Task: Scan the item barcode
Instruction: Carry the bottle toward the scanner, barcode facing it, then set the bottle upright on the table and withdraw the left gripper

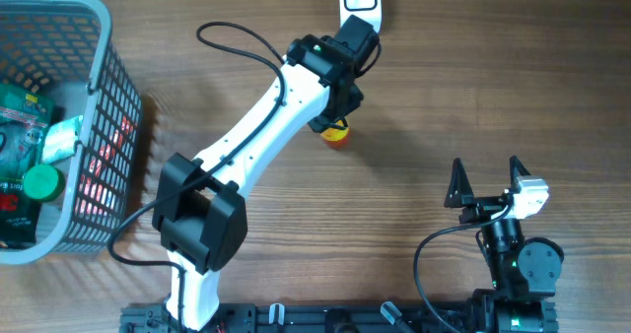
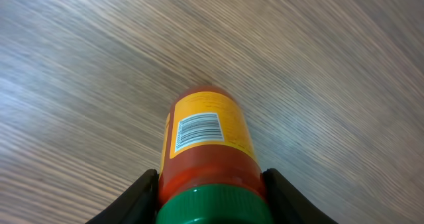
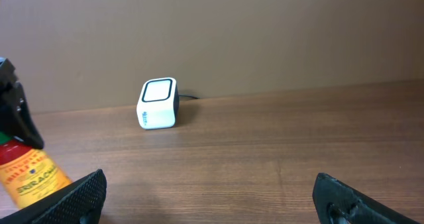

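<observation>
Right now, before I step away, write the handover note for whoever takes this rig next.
Left gripper: shut on the sauce bottle near its green cap; the barcode faces the wrist camera.
Right gripper: open, empty, at the near side of the table.
Scanner: at the far edge, apart from the bottle.
Basket: far left, other items inside.
Done: bottle in hand.
Left: turn the barcode toward the scanner; no scan is evident.
</observation>
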### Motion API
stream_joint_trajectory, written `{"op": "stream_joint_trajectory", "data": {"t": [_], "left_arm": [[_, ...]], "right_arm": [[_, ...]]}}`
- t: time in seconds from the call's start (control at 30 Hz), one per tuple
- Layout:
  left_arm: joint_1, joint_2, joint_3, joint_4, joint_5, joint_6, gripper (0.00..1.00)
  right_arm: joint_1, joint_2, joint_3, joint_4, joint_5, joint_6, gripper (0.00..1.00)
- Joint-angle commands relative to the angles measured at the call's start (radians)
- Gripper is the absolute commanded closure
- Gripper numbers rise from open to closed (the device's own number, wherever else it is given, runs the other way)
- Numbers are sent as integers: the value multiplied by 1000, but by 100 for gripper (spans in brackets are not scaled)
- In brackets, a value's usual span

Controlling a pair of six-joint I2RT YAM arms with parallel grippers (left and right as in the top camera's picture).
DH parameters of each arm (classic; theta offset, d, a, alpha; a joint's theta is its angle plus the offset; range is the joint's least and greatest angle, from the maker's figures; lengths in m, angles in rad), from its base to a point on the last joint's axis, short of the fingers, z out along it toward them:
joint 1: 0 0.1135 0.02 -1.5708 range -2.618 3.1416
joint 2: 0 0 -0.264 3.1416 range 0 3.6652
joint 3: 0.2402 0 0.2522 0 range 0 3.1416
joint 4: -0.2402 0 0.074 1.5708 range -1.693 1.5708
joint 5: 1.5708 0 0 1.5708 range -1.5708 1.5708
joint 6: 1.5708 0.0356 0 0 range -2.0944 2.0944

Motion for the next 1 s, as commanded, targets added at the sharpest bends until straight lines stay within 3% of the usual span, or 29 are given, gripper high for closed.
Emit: {"op": "stream_joint_trajectory", "data": {"t": [0.0,0.43,0.53,0.63,0.7,0.97], "left_arm": [[-23,8,2,24,-22,-17,58],[-40,70,2,14,-24,-12,53],[-49,74,2,13,-25,1,43],[-50,66,7,4,-24,14,16],[-47,54,17,-12,-25,14,4],[-39,-40,146,-80,-37,69,0]], "right_arm": [[6,0,-2,3,-6,-18,0],[6,0,-2,3,-6,-18,0],[6,0,-2,3,-6,-18,0],[6,0,-2,3,-6,-18,0],[6,0,-2,3,-6,-18,0],[6,0,-2,3,-6,-18,0]]}}
